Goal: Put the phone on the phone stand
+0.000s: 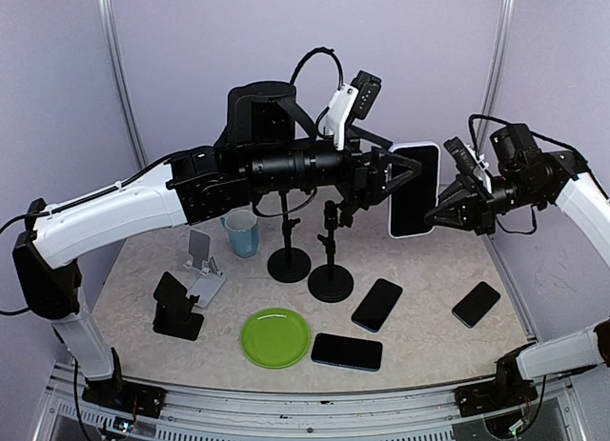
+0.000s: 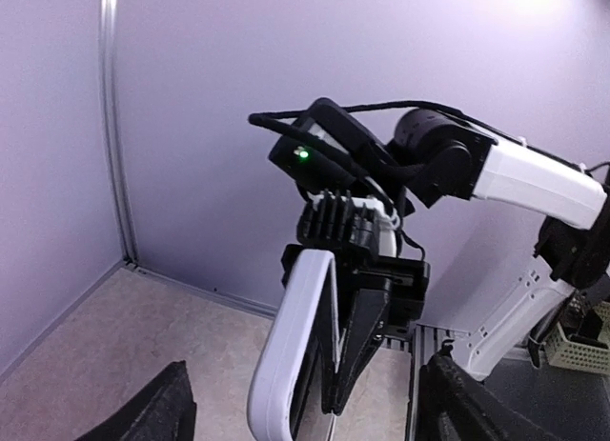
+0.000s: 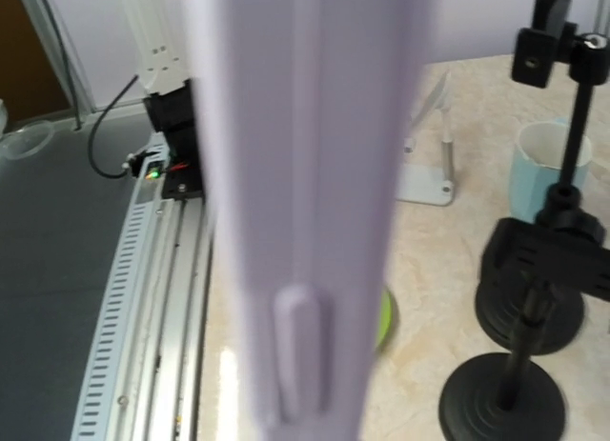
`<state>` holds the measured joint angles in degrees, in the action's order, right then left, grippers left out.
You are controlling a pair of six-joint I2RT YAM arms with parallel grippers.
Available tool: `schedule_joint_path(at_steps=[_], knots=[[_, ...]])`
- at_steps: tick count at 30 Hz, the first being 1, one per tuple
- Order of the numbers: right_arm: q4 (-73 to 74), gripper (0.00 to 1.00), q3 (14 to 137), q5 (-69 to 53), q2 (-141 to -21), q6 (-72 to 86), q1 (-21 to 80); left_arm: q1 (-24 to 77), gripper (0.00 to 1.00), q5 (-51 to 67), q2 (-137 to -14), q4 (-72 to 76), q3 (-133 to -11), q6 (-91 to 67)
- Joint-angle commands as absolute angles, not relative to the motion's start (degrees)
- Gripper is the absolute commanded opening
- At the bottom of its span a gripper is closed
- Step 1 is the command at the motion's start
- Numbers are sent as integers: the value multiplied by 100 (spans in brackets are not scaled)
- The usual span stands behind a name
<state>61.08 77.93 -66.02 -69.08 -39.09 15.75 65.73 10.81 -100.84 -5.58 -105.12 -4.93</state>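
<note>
Phone being held in mid-air between two claws.
The left claw (image 1: 398, 177) is being held open, its fingers spread either side of the white-cased phone (image 1: 416, 198) without touching it. The phone is being gripped upright at its lower right edge by the closed right claw (image 1: 440, 215), well above the worktop (image 1: 429, 346).
</note>
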Motion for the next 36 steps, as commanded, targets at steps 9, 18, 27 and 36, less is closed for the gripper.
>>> schedule_joint_path(at_steps=[9, 18, 27, 36], knots=[[4597, 0, 7865, -5394, -6824, -2618, 1617, 7488, 99, -3431, -10518, 509, -10634, -1637], [4212, 0, 7767, -4727, -6732, -2420, 1643, 7442, 99, -4109, -11275, 77, -11549, -2553], [4168, 0, 7667, -4601, -6654, -2406, 1682, 7302, 99, -3810, -11680, 70, -11992, -2677], [4151, 0, 7619, -4585, -6663, -2465, 1789, 7174, 99, -3629, -11989, -103, -12341, -2871]])
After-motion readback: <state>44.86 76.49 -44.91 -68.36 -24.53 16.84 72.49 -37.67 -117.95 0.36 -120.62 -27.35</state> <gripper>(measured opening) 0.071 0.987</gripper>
